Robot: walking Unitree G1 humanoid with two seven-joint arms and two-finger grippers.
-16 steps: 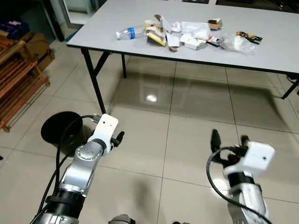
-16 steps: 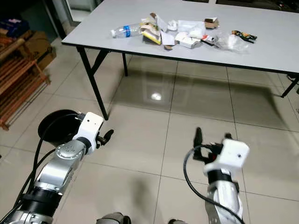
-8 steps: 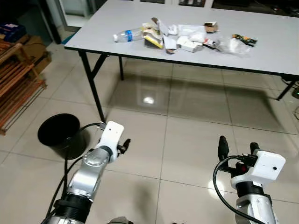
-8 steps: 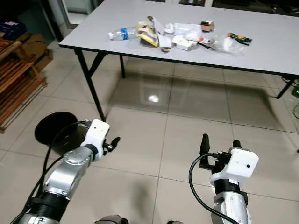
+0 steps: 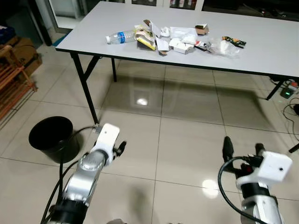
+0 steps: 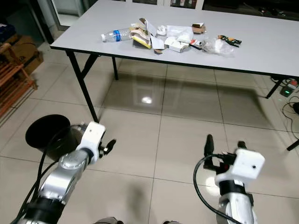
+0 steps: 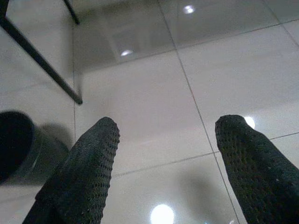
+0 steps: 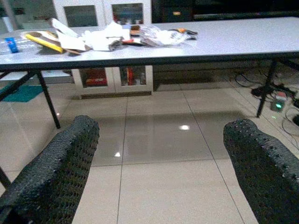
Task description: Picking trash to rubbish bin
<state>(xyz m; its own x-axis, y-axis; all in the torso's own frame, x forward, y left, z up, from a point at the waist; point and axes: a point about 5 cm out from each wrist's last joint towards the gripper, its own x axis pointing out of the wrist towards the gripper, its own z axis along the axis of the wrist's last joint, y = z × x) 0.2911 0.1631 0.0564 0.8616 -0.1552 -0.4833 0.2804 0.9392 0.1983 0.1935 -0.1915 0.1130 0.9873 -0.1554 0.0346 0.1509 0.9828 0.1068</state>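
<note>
Left wrist view has my left gripper (image 7: 163, 140) with fingers apart and nothing between them, over bare floor tile (image 7: 140, 107). My right gripper (image 8: 161, 140) is likewise spread and empty, aimed toward the table (image 8: 233, 42). Both arms are low in front of me, well short of any trash.

Just off my left arm stands the bin (image 5: 50, 138), black and open-topped, on the floor near the table's near-left leg (image 5: 84, 84).

Farther on, the trash (image 5: 173, 39) lies in a loose heap toward the table's near edge, left of middle: a bottle (image 5: 119, 36) at the heap's left end, cartons and paper in the middle, a clear bag (image 5: 219, 45) at its right end.

As I judge it, I am at the approach stage. The risks: clipping that leg or knocking the bin as I close in, since both sit beside my left arm; and the reach onto the table, where a poor grip could knock light scraps off the near edge.
</note>
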